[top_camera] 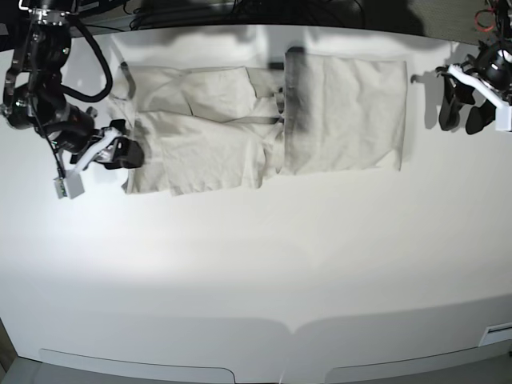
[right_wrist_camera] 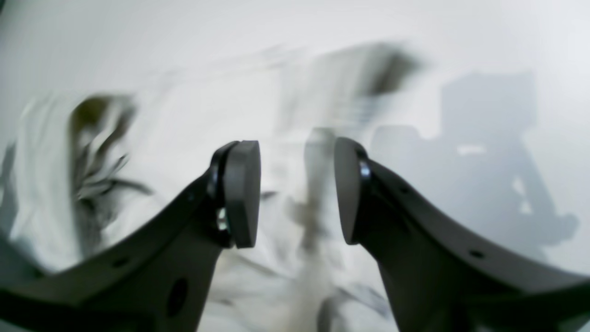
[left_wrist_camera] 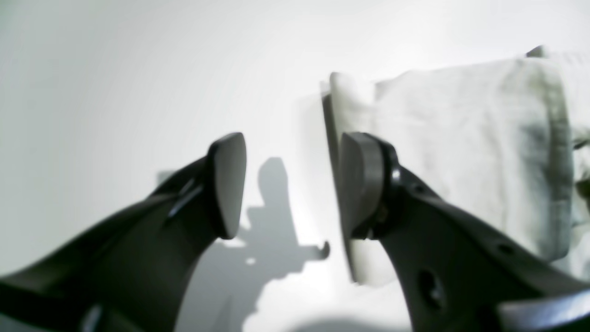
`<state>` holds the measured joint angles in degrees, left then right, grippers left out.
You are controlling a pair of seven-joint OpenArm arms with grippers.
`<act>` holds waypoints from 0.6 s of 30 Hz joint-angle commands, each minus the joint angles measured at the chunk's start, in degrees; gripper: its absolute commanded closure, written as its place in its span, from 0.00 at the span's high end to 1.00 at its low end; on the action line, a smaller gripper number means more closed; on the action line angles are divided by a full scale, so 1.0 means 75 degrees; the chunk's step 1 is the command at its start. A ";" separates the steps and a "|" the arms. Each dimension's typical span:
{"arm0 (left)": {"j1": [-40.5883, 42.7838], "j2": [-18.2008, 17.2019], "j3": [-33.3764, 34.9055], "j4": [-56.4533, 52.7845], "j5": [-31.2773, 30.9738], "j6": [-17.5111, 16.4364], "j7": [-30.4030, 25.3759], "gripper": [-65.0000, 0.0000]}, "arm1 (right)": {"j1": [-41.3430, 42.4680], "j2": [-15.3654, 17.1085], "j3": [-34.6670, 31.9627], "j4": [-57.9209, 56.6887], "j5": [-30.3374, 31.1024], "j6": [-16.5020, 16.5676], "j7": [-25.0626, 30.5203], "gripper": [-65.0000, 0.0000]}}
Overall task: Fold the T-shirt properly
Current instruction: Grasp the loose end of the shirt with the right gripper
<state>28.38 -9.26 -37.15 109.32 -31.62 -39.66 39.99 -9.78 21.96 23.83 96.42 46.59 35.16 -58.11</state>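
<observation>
**White Work Surface With Partly Folded T-shirt, Both Grippers Open**

The table (top_camera: 256, 272) is a large, matte white surface that fills nearly the whole base view. Its near edge is curved, with two pale rounded panels below it. Along the far edge runs a dark strip with black cables. No printed text, brand or label can be read in any view.

The T-shirt (top_camera: 264, 124) lies flat on the far half of the table, spread sideways. One portion is folded over, forming a squarer block on the side toward the left arm; the other side is creased and layered.

The right gripper (top_camera: 120, 152) sits at the shirt's edge, near its lower corner. In the right wrist view its jaws stand apart with blurred cloth visible between them, nothing clamped.

The left gripper (top_camera: 466, 102) hovers just beyond the folded block, apart from the cloth. In the left wrist view its jaws are spread, empty, with the fabric edge beside one pad (left_wrist_camera: 362, 184).
</observation>
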 commanded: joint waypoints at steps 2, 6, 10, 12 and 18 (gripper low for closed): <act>-0.0009 -0.0326 -0.0050 -0.0230 -0.0224 -0.0045 -0.0178 0.49 | 0.0073 0.0172 0.0332 0.0015 -0.0108 0.0041 -0.0029 0.41; -0.0017 -0.0685 -0.0050 -0.1128 -0.0271 -0.0045 -0.0522 0.49 | 0.0125 0.0548 0.0402 -0.0813 -0.0122 0.0017 -0.0032 0.41; -0.0035 -0.1008 -0.0050 -0.2020 -0.0749 -0.0045 -0.0565 0.49 | 0.0557 0.0621 0.0399 -0.2022 0.0318 0.0026 -0.0300 0.41; -0.0041 -0.1070 -0.0050 -0.2253 -0.1049 -0.0045 -0.0542 0.49 | 0.0810 0.0618 0.0347 -0.2585 0.0446 0.0073 -0.0408 0.41; -0.0038 -0.1075 -0.0047 -0.2264 -0.1612 -0.0045 -0.0516 0.49 | 0.1218 0.0597 -0.0525 -0.3445 0.0478 0.0312 -0.0778 0.41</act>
<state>27.92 -16.34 -37.15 91.46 -42.28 -39.51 37.30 -1.04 25.89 19.86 70.17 50.37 37.36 -62.59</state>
